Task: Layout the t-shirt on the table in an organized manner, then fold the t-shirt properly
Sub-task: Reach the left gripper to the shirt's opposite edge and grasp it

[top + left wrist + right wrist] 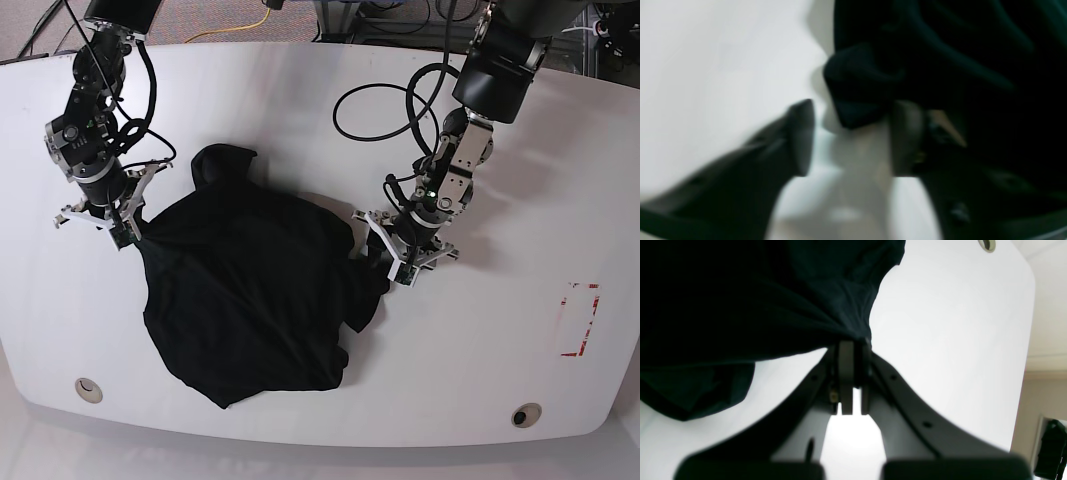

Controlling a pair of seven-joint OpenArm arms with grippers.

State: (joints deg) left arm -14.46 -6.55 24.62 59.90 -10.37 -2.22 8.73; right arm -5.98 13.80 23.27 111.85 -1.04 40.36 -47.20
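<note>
On the near half of the white counter point(480, 380), the black t-shirt point(250, 300) lies bunched and rumpled, not yet spread.

Nearest the front edge its lower hem sags in loose folds; further back, a hand works each side. The left hand point(400, 258) sits at the shirt's edge with its jaws partly apart around a small fold of cloth; whether it grips or merely brackets that fold I cannot tell. The right hand point(127, 232) is pinched tight on the opposite edge, fabric pulled taut from its tips. To spread it well, I judge the left should seat the fold deep before closing, then both draw apart low and evenly, keeping the cloth off the far cables point(385, 100).
</note>
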